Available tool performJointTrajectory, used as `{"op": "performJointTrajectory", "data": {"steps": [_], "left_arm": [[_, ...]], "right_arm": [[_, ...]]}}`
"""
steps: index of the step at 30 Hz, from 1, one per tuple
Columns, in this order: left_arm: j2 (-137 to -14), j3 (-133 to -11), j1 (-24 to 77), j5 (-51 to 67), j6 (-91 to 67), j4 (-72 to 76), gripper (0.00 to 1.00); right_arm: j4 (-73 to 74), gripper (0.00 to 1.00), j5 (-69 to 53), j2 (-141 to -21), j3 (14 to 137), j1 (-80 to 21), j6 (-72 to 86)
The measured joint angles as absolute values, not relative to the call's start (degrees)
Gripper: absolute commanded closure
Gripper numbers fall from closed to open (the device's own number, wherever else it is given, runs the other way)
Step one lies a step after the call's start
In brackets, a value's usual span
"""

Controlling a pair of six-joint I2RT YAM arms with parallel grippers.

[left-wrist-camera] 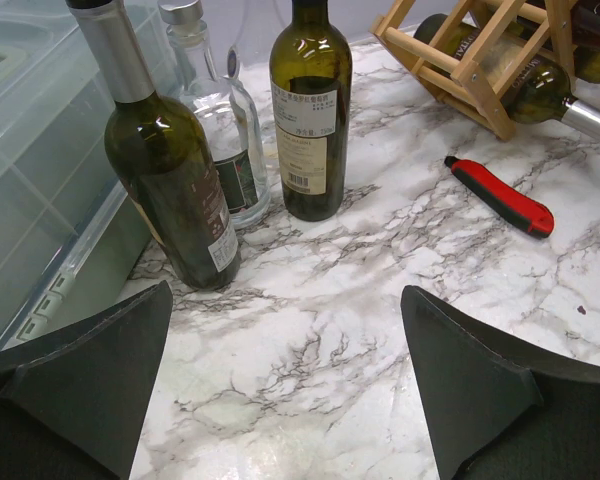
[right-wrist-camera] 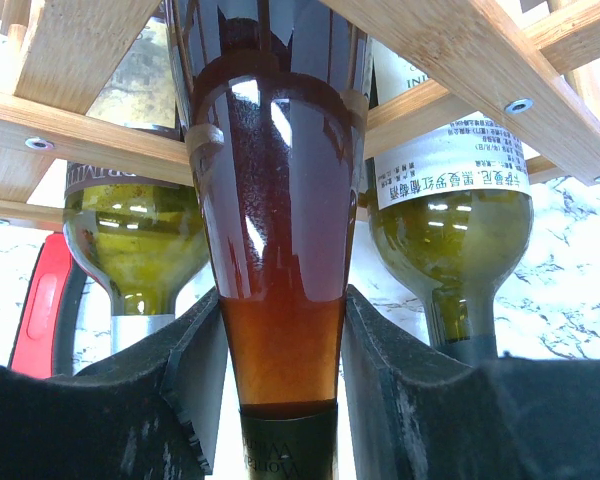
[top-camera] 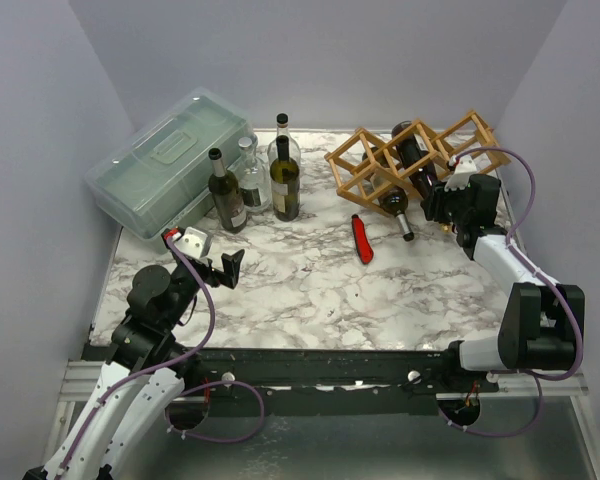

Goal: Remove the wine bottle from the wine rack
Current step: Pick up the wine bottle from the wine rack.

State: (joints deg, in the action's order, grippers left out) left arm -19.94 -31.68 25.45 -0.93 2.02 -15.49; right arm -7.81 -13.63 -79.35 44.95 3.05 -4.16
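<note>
The wooden wine rack [top-camera: 365, 150] stands at the back right of the marble table, with bottles lying in its cells. In the right wrist view a brown wine bottle [right-wrist-camera: 280, 180] slopes down out of the rack [right-wrist-camera: 80, 125] toward the camera. My right gripper [right-wrist-camera: 280, 310] is shut on this bottle where the shoulder narrows to the neck, and both pads touch the glass. From above, that gripper [top-camera: 438, 198] sits at the rack's near right side. My left gripper [top-camera: 225, 268] hovers open over the near left of the table, and nothing lies between its fingers [left-wrist-camera: 130, 350].
Two green bottles [right-wrist-camera: 140, 250] [right-wrist-camera: 450, 250] lie in the rack beside the held one. Four bottles [top-camera: 227, 192] [top-camera: 252, 176] [top-camera: 285, 172] stand at the back left, in front of a translucent lidded box [top-camera: 165, 165]. A red utility knife [top-camera: 362, 240] lies mid-table.
</note>
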Motion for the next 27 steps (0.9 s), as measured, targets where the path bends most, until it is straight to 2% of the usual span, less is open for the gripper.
{"op": "performJointTrajectory", "data": {"steps": [3,7,8,11,14,18,23,27], "left_arm": [[-19.9,-31.7,25.5,-0.9,2.0,-15.5,0.01],[-19.9,-31.7,25.5,-0.9,2.0,-15.5,0.01],[-19.9,-31.7,25.5,-0.9,2.0,-15.5,0.01],[-19.9,-31.7,25.5,-0.9,2.0,-15.5,0.01],[-19.9,-31.7,25.5,-0.9,2.0,-15.5,0.01],[-19.9,-31.7,25.5,-0.9,2.0,-15.5,0.01],[-19.9,-31.7,25.5,-0.9,2.0,-15.5,0.01],[-19.9,-31.7,25.5,-0.9,2.0,-15.5,0.01]], "right_arm": [[-7.7,0.97,-13.6,-79.4,44.9,3.0,-4.2],[-7.6,0.96,-13.6,-79.4,45.1,3.0,-4.2],[-7.4,0.94,-13.6,-79.4,45.2,3.0,-4.1],[-6.9,0.77,-13.6,-79.6,45.6,3.1,-4.1],[-6.8,0.66,-13.8,-80.2,45.9,3.1,-4.1],[-6.8,0.66,-14.0,-80.8,46.4,3.1,-4.1],[-6.8,0.56,-14.1,-81.1,46.6,3.1,-4.1],[-6.9,0.52,-14.1,-81.5,46.8,3.1,-4.1]]}}
